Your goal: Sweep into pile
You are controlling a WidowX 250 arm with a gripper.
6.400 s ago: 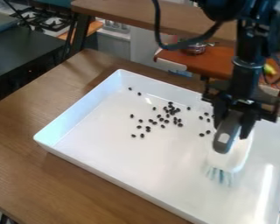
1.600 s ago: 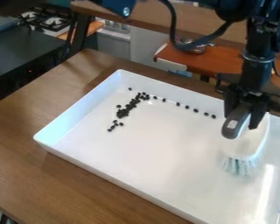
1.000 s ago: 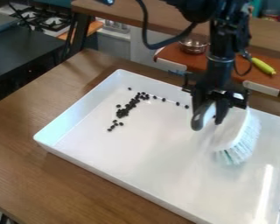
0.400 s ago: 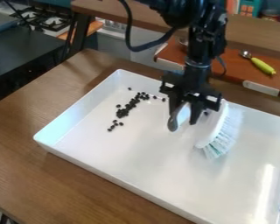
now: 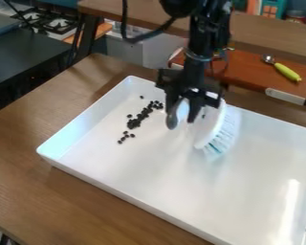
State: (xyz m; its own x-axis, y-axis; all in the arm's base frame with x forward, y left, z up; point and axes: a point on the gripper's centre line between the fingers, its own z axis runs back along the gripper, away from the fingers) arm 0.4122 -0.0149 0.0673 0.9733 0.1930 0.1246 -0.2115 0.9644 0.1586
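At the gathering step, the gripper (image 5: 183, 115) pinches the brush (image 5: 210, 126), whose next stroke should compact the strung-out dark bits (image 5: 134, 123).

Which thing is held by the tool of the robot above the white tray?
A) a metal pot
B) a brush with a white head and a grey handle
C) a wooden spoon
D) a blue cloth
B: the tool has the grey handle of the brush between its fingers, and the white head with its pale bristles is over the tray.
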